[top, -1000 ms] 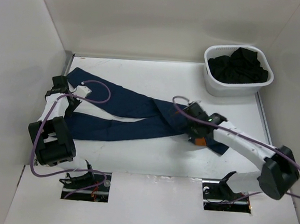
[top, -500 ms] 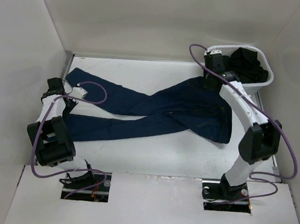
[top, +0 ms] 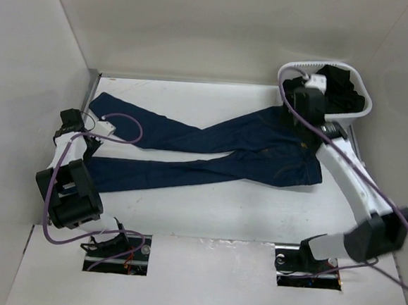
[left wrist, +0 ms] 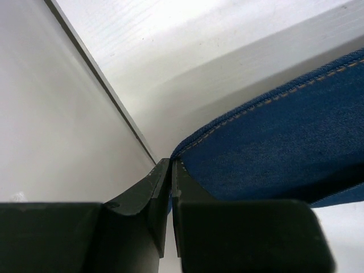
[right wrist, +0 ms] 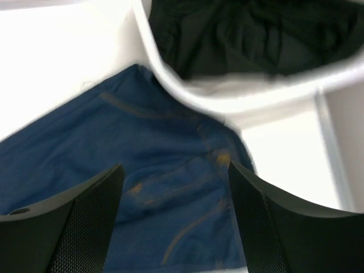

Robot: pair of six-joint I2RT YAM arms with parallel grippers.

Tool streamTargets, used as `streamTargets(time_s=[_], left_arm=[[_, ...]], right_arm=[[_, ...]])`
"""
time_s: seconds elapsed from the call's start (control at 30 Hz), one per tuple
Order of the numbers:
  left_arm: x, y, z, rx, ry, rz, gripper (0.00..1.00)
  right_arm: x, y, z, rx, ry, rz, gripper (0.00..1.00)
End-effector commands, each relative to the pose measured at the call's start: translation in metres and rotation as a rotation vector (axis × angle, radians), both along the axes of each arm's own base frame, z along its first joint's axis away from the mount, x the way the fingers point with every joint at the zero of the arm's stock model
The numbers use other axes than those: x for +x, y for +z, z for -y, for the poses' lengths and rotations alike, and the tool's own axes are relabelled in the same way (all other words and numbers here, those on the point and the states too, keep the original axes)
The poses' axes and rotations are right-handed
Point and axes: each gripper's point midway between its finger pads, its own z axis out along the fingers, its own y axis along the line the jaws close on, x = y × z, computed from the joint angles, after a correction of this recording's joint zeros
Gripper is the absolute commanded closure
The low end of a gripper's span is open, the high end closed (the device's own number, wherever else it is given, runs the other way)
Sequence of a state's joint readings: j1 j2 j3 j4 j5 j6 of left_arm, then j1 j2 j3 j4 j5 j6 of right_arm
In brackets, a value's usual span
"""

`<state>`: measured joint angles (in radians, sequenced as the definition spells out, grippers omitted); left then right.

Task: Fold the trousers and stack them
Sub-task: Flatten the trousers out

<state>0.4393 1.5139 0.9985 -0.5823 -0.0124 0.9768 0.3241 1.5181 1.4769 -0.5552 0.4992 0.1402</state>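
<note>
Trousers point(top: 211, 153): flat on the table point(top: 206, 216), spread full length. Waist end lies to the right, its far edge touching the wall of the white basket point(top: 355, 118). The 2 legs run left and spread apart from near mid-length, hems well apart at the left edge.

Progress: no fold visible yet. The garment looks roughly laid out, but the spread legs are not aligned 1 on the other. All of the folding is left, and so is the stacking. The basket holds dark clothes point(top: 329, 88); cannot tell whether they belong to the job.

Left gripper point(left wrist: 170, 170): at the leg ends, low on the table. Jaws closed to a hairline. The stitched hem corner runs right into the tips, so it reads as a pinch on the hem, though the cloth between the pads is hidden.

Right gripper point(right wrist: 174, 168): above the waist end, close to the basket rim. Its fingers point(right wrist: 85, 222) stand wide apart, nothing between them. Denim with tan stitching lies below the gap, apart from the tips.
</note>
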Motion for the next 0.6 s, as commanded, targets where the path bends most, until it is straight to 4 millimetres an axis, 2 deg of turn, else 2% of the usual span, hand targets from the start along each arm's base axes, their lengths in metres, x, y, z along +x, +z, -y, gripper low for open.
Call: streamTargets(time_s=[0.0, 0.03, 0.1, 0.2, 0.3, 0.43, 0.5, 0.57], left_arm=[[0.006, 0.017, -0.005, 0.029, -0.001, 0.085, 0.96], [0.006, 0.018, -0.004, 0.03, 0.0, 0.09, 0.96], [0.007, 0.02, -0.004, 0.033, -0.001, 0.096, 0.96], [0.009, 0.02, -0.004, 0.035, -0.004, 0.101, 0.96], [0.012, 0.02, -0.004, 0.038, -0.009, 0.107, 0.96], [0.016, 0.02, -0.006, 0.039, -0.001, 0.12, 0.96], [0.016, 0.019, -0.005, 0.034, 0.005, 0.122, 0.96], [0.016, 0.017, -0.003, 0.029, 0.004, 0.121, 0.96]], right_arm=[[-0.063, -0.033, 0.004, 0.258, -0.138, 0.036, 0.23], [-0.08, -0.054, 0.01, 0.324, -0.194, 0.017, 0.22], [-0.118, -0.097, 0.036, 0.491, -0.375, 0.005, 0.21], [-0.155, -0.132, 0.071, 0.633, -0.587, 0.042, 0.22], [-0.178, -0.146, 0.097, 0.675, -0.742, 0.057, 0.22], [-0.194, -0.162, 0.107, 0.733, -0.882, 0.04, 0.19], [-0.182, -0.166, 0.11, 0.757, -0.878, 0.08, 0.18], [-0.158, -0.159, 0.104, 0.785, -0.781, 0.129, 0.21]])
